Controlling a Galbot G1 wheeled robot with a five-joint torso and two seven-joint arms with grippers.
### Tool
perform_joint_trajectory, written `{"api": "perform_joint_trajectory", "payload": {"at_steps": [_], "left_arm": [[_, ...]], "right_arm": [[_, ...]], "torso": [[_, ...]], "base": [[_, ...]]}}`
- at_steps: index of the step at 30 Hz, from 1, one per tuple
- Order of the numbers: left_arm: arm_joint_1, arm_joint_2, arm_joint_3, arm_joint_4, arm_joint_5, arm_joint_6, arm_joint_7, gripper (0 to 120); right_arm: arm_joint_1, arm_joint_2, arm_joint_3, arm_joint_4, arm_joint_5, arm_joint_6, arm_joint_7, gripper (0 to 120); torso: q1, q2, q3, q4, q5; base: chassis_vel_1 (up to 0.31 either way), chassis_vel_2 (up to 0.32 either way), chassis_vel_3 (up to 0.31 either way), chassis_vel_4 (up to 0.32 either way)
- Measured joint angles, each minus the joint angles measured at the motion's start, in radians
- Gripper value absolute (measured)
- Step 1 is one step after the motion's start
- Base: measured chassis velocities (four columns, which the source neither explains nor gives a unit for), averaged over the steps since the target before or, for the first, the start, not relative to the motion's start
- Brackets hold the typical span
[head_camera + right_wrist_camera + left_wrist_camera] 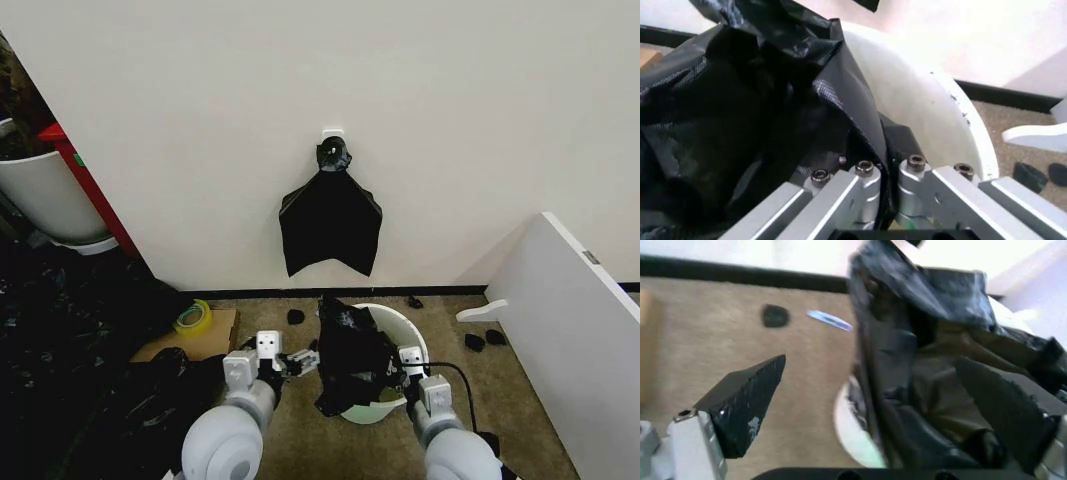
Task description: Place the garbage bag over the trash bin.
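— Looking down from the head, what sits on the brown carpet?

— A round white plastic trash bin (pixel 398 335) stands near the wall. A thin, shiny, wrinkly black garbage bag (pixel 350 355) hangs bunched over its left side and partly down inside it.

— What do the grippers do?

— The left gripper (pixel 887 405) is wide open. One dark finger (pixel 747 400) is out over the carpet, and the other is in front of the bag. The right gripper (pixel 888 172) is at the bin's right rim, with its silver fingers close together and a fold of the bag pinched between them.

— What else is around?

— A flat black fan-shaped sheet (pixel 330 225) hangs on the wall right above the bin. A yellow roll of tape (pixel 193 317) lies on a piece of brown cardboard (pixel 195 340) to the left. A big heap of black plastic (pixel 70 350) fills the left side, with a larger white round tub (pixel 45 200) behind it. A white board (pixel 570 330) leans on the right. Small black scraps (pixel 484 340) lie on the carpet near the bin.
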Motion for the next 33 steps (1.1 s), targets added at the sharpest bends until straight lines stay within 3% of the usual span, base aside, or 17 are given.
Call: {"api": "perform_joint_trajectory", "payload": {"at_steps": [7, 13, 29, 33], "left_arm": [[-0.109, -0.055, 0.058, 0.098, -0.055, 0.053, 0.019, 100], [-0.205, -0.085, 0.129, 0.206, 0.049, 0.063, -0.003, 100], [-0.292, -0.163, 0.201, 0.385, 0.115, 0.092, -0.02, 100], [-0.291, -0.179, 0.205, 0.415, 0.128, 0.086, -0.023, 94]], "right_arm": [[-0.016, 0.004, -0.003, 0.003, -0.036, 0.007, -0.004, 0], [-0.012, 0.001, 0.001, 0.005, -0.052, 0.007, -0.006, 0], [0.01, 0.003, 0.004, -0.033, -0.077, 0.002, -0.011, 0], [0.019, 0.007, 0.003, -0.04, -0.076, 0.002, -0.012, 0]], "torso": [[0.0, 0.0, 0.0, 0.0, 0.0], [0.0, 0.0, 0.0, 0.0, -0.0001], [0.0, 0.0, 0.0, 0.0001, -0.0002], [0.0, 0.0, 0.0, 0.0002, -0.0002]], "base": [[0.0, 0.0, 0.0, 0.0], [0.0, 0.0, 0.0, 0.0], [0.0, 0.0, 0.0, 0.0], [0.0, 0.0, 0.0, 0.0]]}}
